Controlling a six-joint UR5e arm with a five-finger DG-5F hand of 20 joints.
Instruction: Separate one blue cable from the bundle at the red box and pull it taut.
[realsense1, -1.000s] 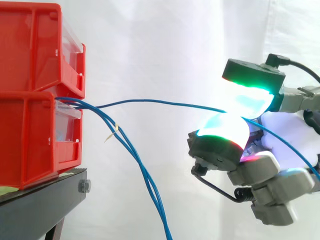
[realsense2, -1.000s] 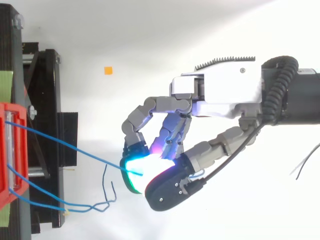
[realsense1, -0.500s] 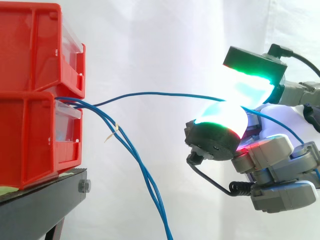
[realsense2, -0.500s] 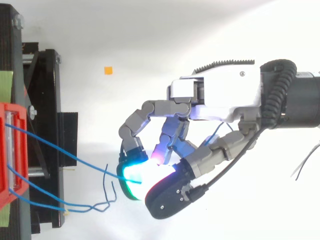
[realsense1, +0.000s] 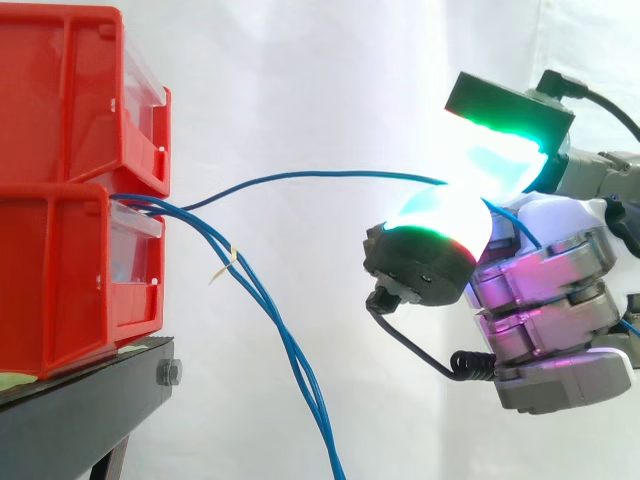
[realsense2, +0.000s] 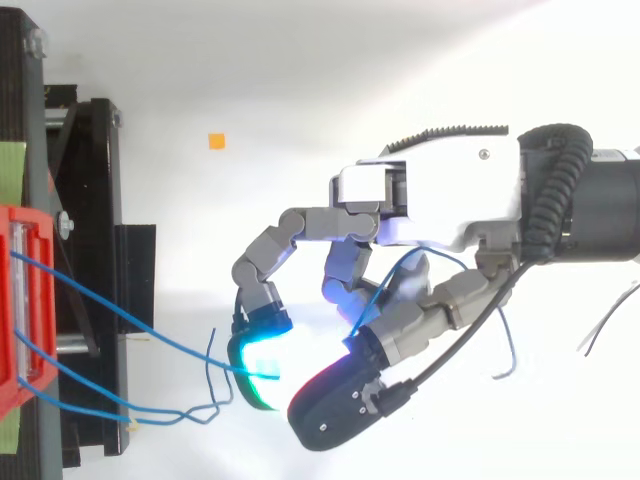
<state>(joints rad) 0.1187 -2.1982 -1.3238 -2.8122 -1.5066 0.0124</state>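
The hand (realsense2: 450, 190) is on the right. Its glowing fingertips (realsense1: 440, 215) pinch one blue cable (realsense1: 300, 176). That cable runs from the lower red box (realsense1: 60, 270) on the left across to the hand. It is well apart from the bundle (realsense1: 290, 350), which hangs down near the box. So the picking-out part looks done. But the cable bends up in a curve and is not tight. I think the hand has to pull farther right.

Hand (realsense2: 440, 195) enters from right, fingers (realsense1: 430, 225) curled, two glowing pads pinching blue cable (realsense1: 300, 176), rest folded beneath.
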